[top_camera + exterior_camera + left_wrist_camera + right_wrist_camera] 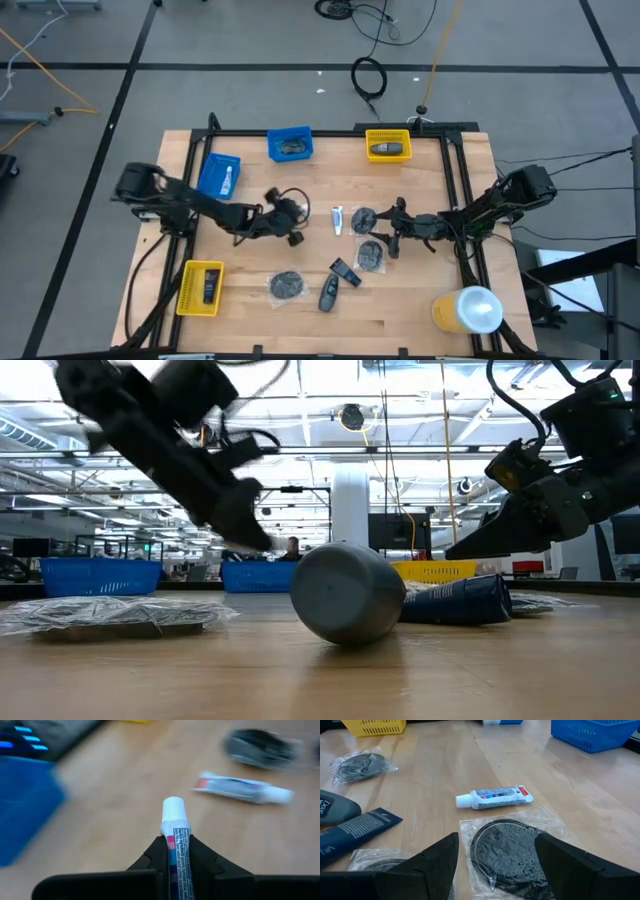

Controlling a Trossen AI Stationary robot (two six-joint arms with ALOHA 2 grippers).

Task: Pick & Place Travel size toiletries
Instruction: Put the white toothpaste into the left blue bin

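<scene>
Counter (pixel 420 310): wooden, bins along its edges.
Blue bin (pixel 218 177): left side, already holding one tube; judged the drop point.
Left claw (pixel 177 851): closed on a white toothpaste tube (pixel 175 837), cap forward, above the counter centre-left. Carry level, release low over the bin.
Right claw (pixel 496 851): spread wide over a bagged dark round pad (pixel 507 851); a second tube (pixel 495 797) lies just beyond.
</scene>
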